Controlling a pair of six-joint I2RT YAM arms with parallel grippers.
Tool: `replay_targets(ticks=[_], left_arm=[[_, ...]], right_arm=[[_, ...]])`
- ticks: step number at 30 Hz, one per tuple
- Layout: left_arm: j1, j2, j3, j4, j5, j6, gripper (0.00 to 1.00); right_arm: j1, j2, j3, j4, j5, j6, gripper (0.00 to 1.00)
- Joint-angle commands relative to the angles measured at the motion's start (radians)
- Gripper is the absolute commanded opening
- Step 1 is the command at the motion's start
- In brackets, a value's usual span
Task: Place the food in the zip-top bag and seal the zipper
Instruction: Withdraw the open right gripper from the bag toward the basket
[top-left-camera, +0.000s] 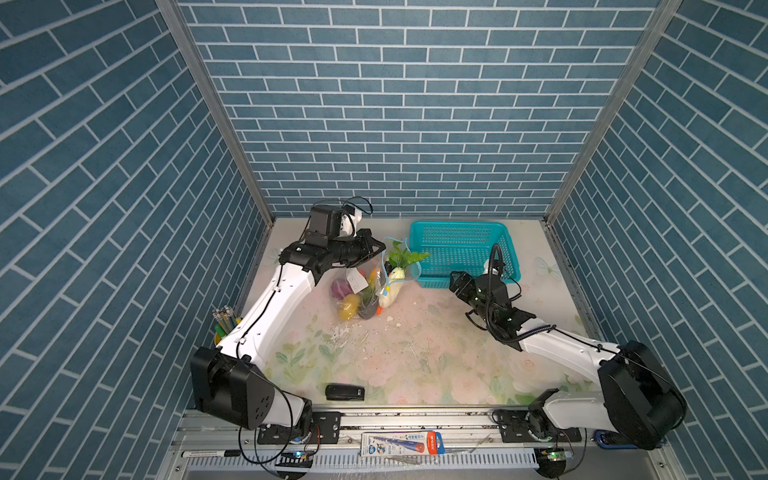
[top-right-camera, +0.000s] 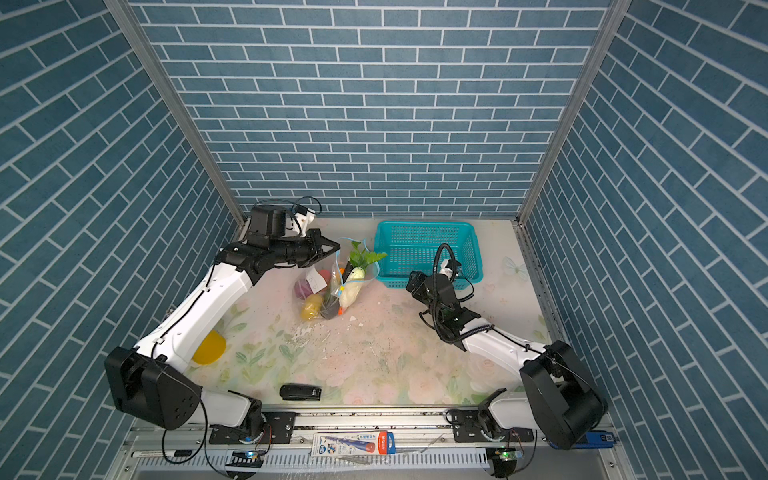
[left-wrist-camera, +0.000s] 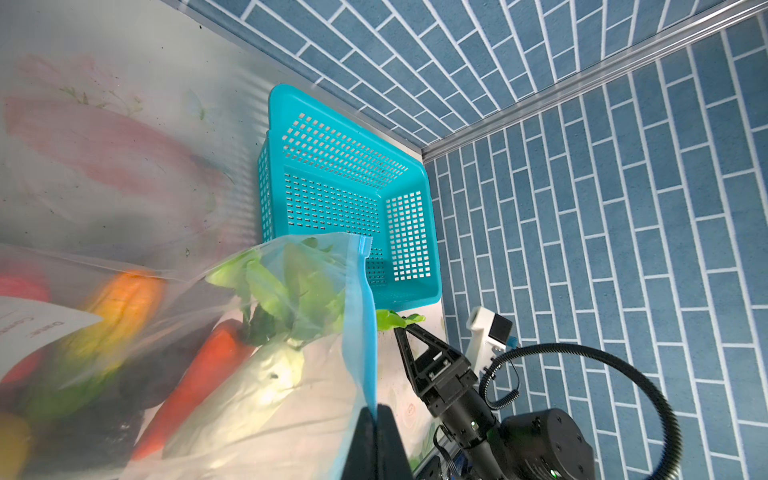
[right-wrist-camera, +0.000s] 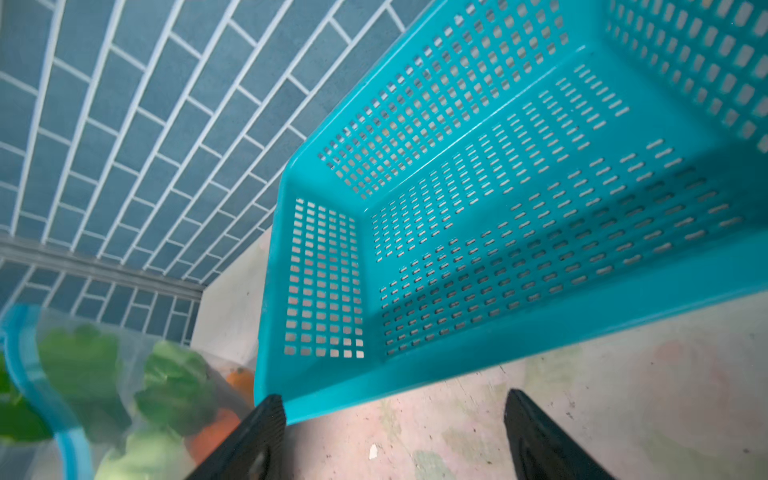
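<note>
1. Blue brick-pattern walls box in a floral desk. The teal basket just ahead of my right gripper holds nothing.
2. My left gripper is clenched on the zipper, holding the mouth of the zip-top bag up, and the bag hangs below it.
3. The food sits inside that bag, under the left gripper, though green leaves poke out past the zipper toward the right gripper.
4. The right gripper is released, jaws wide, grasping nothing, apart from the bag.
5. I judge loading finished and sealing in hand. Next, the leaves need tucking in. Then the right gripper must find the slider, which I cannot pick out, and draw it along the strip.
</note>
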Motion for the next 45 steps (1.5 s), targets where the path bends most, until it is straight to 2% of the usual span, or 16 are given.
replay_targets(ticks=[1, 7, 13, 33, 45], left_arm=[[0.004, -0.022, -0.007, 0.022, 0.008, 0.0, 0.0], [0.004, -0.023, -0.002, 0.014, 0.008, 0.005, 0.0], [0.005, -0.023, 0.001, 0.013, 0.011, 0.006, 0.0], [0.004, -0.028, 0.0, 0.007, 0.016, 0.008, 0.0], [0.004, -0.029, -0.003, 0.005, 0.017, 0.01, 0.0]], right_arm=[[-0.038, 0.048, -0.028, 0.105, -0.084, 0.251, 0.77], [-0.066, 0.098, -0.028, 0.148, -0.043, 0.43, 0.72], [-0.078, 0.136, 0.002, 0.143, -0.021, 0.482, 0.67], [-0.125, 0.256, 0.16, 0.175, -0.061, 0.411, 0.64], [-0.178, 0.394, 0.29, 0.196, -0.119, 0.351, 0.64]])
